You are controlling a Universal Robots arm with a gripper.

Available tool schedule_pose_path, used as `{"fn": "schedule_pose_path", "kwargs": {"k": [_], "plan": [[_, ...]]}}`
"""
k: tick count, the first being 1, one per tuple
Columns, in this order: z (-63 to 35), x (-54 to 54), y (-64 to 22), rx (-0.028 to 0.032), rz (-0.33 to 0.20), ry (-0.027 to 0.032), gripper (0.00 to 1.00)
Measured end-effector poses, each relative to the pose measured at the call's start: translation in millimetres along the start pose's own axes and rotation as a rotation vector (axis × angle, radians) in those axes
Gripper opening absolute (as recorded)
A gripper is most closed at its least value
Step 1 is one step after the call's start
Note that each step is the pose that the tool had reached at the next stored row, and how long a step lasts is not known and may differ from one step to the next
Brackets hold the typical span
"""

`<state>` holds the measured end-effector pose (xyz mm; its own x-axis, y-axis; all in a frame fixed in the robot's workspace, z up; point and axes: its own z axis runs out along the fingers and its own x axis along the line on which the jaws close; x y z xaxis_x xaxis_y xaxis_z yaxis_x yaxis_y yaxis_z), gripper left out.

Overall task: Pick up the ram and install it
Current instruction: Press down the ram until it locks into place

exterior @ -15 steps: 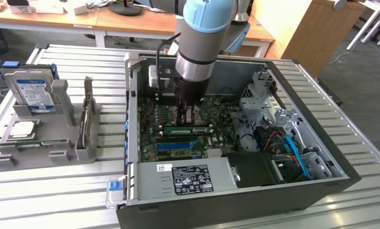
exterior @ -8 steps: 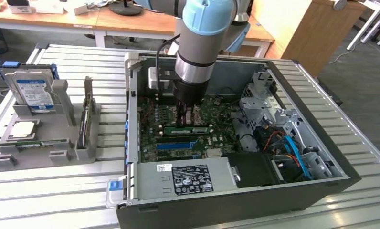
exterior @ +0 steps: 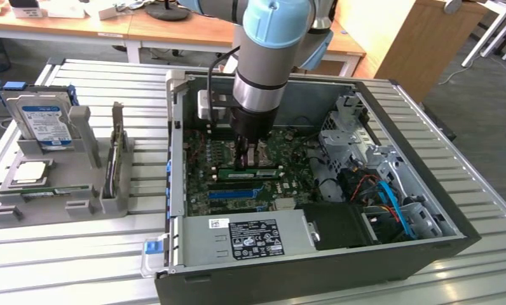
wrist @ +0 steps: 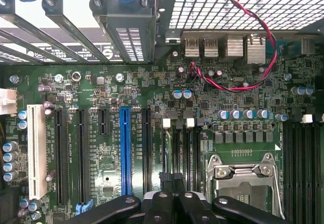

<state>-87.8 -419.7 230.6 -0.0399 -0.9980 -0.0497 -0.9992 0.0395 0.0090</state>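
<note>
Worktop (exterior: 67, 267): the slatted metal surface is carrying an open computer case (exterior: 321, 273) lying on its side, probably so the arm can come straight down onto the board.
Power supply (exterior: 245, 238): this is sitting nearest me, its black label facing up.
Holder (exterior: 32, 213): the grey fixture on the exterior view's left is keeping spare parts upright and apart. It holds a hard drive (exterior: 42, 121), a square processor (exterior: 31, 171) and a second green stick (exterior: 56, 190) lying in a groove.
Motherboard (exterior: 236, 197): the board is lying flat inside the case, with its blue slot (exterior: 236, 191) toward me.
Ram (exterior: 251, 172): the green stick with a white label is sitting along a memory slot just behind the blue one, just beside the end effector, and looks placed rather than carried.
End effector (exterior: 246, 152): it is pointing straight down over the memory slots with its fingers clenched together. In the wrist view (wrist: 174, 181) nothing is showing between them.
Hard to make out: I cannot tell whether the fingertips are touching the ram's top edge or hanging just above it, nor whether the slot's latches are closed. In the wrist view the stick is edge-on and blending into the slots.
Cut off: the arm's upper part is running out of frame, and the drive cage (exterior: 346, 133) is hiding the board beyond it.
Desks (exterior: 83, 28): wooden desks are standing well behind.
</note>
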Motion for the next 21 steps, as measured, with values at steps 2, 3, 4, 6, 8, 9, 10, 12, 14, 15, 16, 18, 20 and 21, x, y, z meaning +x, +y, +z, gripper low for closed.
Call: {"fn": "schedule_pose_path", "kwargs": {"k": [2,3,4,6,8,9,10,12,14,15,16,18,20,21], "plan": [[0.1,0.0,0.0,0.0001,0.000,0.0000,0.11],[0.3,-0.3,0.0,0.0002,0.000,-0.0003,0.11],[0.4,-0.3,0.0,0.0002,0.000,-0.0004,0.11],[0.3,-0.3,0.0,0.0002,0.000,-0.0002,0.11],[0.3,-0.3,0.0,0.0000,0.000,0.0001,0.11],[0.8,-0.3,0.0,0.0000,0.000,0.0000,0.11],[1.2,-0.3,0.0,0.0000,0.000,0.0000,0.11],[1.3,-0.2,0.0,0.0000,0.000,0.0001,0.11],[1.4,-0.2,0.0,0.0000,0.000,0.0001,0.11],[1.4,-0.3,0.0,0.0000,0.000,-0.0001,0.11],[1.7,-0.3,0.0,0.0001,0.000,-0.0002,0.11],[2.2,-0.2,0.0,0.0001,0.000,-0.0003,0.11],[2.2,-0.2,0.0,0.0000,0.000,-0.0001,0.11],[2.2,-0.2,0.0,0.0001,0.000,-0.0001,0.11]]}}
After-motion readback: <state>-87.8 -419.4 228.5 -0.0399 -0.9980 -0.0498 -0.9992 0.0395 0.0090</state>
